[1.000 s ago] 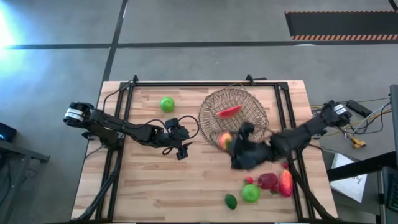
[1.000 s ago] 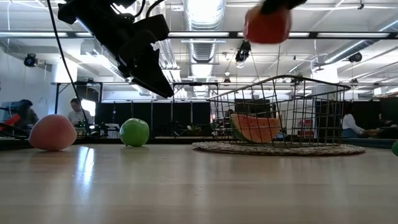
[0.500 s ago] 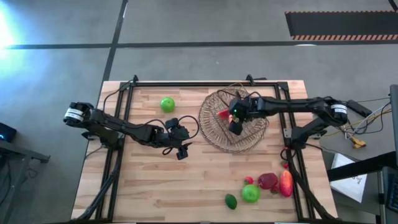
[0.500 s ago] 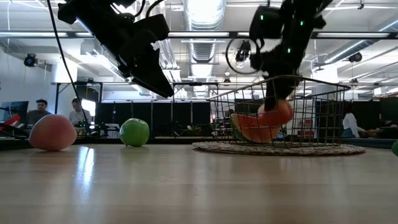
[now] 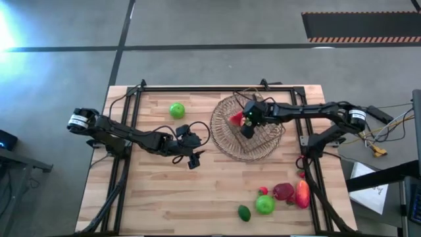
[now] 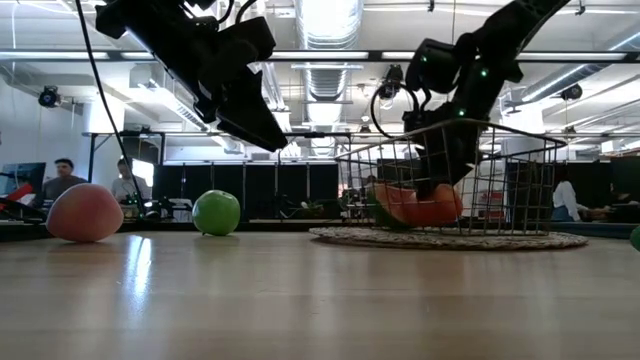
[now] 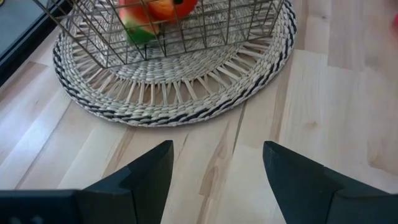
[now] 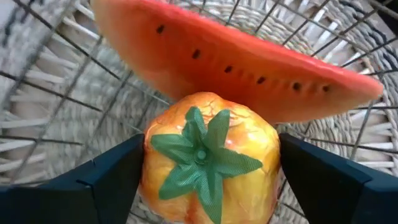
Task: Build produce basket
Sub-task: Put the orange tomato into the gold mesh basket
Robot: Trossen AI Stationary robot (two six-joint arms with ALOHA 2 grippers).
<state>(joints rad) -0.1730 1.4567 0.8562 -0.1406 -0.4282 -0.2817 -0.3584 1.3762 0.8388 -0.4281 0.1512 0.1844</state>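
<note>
Inside the basket: our right gripper (image 5: 246, 126) reaches down among the wires, its fingers (image 8: 99, 177) spread wide on either side of the orange-yellow pepper (image 8: 208, 158); whether they still press it we cannot tell.
Pepper: green stem leaves face our right wrist camera; it sits on the basket floor, touching the red slice (image 8: 230, 59) just beyond it.
Basket (image 5: 270, 135): brownish wire grid standing on the round woven mat (image 7: 186, 93), toward one o'clock from the table's middle in the high view.
Left gripper (image 5: 192, 158): we hold it above the wood near the table's middle, at about eight o'clock from the basket, jaws partly open and holding nothing.
Left wrist view: the mat's edge and the basket's wall lie ahead of our fingers (image 7: 146, 174), with the red and orange produce showing through the wires.
Green apple (image 5: 176, 110): alone on the table at about eleven o'clock from our left gripper, well apart from the basket.
Remaining produce: at five o'clock on the table we see a second green apple (image 5: 265, 204), a small dark-green piece (image 5: 244, 212) just beside it, and red and pink pieces (image 5: 293, 193) close by.
Table (image 5: 151, 197): light wooden planks.
Room behind: a person (image 6: 62, 180) sits far off in the low view.
</note>
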